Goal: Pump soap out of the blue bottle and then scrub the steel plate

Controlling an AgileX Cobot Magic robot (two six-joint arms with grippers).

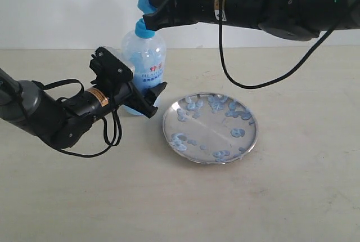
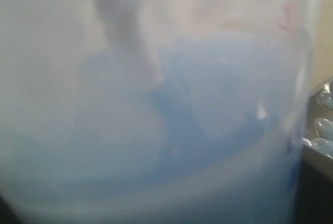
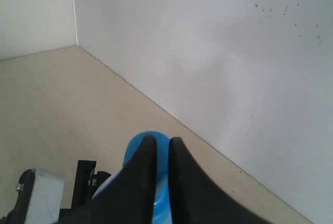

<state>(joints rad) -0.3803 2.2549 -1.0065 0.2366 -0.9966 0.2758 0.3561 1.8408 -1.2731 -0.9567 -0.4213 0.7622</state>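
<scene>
1. Exterior view: you were working on a plain beige tabletop [image 1: 180,208] backed by a bare white wall [image 1: 67,5].
   - The blue bottle [image 1: 145,56] stood upright towards the back, left of the middle.
   - The steel plate [image 1: 211,131] lay flat just beside it on the right, dotted with bluish blobs of soap [image 1: 237,133].
   - Your left hand [image 1: 143,102] was open at the bottle, low on its body. One of its black fingers [image 1: 156,97] showed in front, near the plate's rim.
   - Your right hand [image 1: 151,12] reached across from the right, high up, and sat at the blue pump head [image 1: 147,5], with blue showing at its tip.
   - A black cable [image 1: 247,84] hung in a loop from that arm above the plate.

2. Left wrist view: the bottle filled nearly the whole picture and was badly blurred.
   - Pale soap showed through the clear plastic, and there was a faint red mark from the label [image 2: 285,18].
   - A sliver of the plate, with blobs on it, lay just beside the bottle.
   - The left hand's own fingers showed at the bottom corners here, wide apart.

3. Right wrist view: the tabletop met the white wall along a straight seam, and a second wall joined at a corner.
   - A few dark specks [image 3: 286,10] marked the wall.
   - The right hand's two black fingers were clenched, with only a thin slit between them and nothing held.
   - The pump head lay directly beyond their tips.
   - I could not tell whether the fingers pressed on the pump head or only hung over it.
</scene>
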